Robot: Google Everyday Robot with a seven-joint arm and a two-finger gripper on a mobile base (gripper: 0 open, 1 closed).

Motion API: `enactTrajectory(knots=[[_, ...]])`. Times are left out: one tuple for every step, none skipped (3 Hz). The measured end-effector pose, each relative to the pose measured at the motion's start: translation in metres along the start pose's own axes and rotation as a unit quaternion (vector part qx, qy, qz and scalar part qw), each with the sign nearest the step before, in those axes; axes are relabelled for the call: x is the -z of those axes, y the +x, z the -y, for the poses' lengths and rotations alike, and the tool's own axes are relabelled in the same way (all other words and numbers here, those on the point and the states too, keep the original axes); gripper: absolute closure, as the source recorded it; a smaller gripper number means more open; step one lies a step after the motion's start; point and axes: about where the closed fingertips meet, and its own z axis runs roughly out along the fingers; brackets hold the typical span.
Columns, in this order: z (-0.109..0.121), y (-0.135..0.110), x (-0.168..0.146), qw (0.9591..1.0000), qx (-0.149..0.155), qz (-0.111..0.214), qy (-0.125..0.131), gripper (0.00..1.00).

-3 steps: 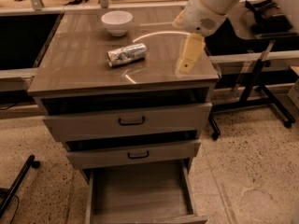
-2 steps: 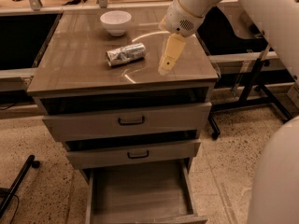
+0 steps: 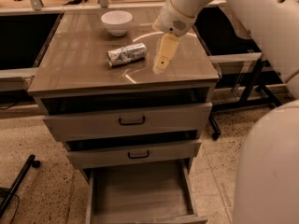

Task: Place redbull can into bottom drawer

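The redbull can [image 3: 126, 54] lies on its side on the cabinet top [image 3: 84, 73], in front of the white bowl. My gripper [image 3: 161, 65] hangs from the white arm just right of the can, its tan fingers pointing down over the top, a short gap from the can and holding nothing. The bottom drawer [image 3: 140, 190] is pulled out at the base of the cabinet, its wooden floor bare.
A white bowl [image 3: 117, 21] stands at the back of the cabinet top. The two upper drawers [image 3: 131, 121] with dark handles are slightly open. A dark stand with legs [image 3: 254, 85] is at the right. My white arm fills the right side.
The gripper has moved left across the cabinet top, from near its right edge to close beside the can. The can and bowl have not moved.
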Motion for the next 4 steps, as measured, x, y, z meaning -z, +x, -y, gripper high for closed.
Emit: enactTrajectory(knots=[[0.016,-0.012,-0.021,0.9997,0.022,-0.003,-0.009,0.00],[0.025,-0.023,-0.040,0.9991,0.036,-0.011,-0.020,0.00],[0.032,-0.036,-0.062,0.9977,0.055,-0.022,-0.034,0.00],[0.036,-0.048,-0.077,0.9963,0.069,-0.027,-0.044,0.00]])
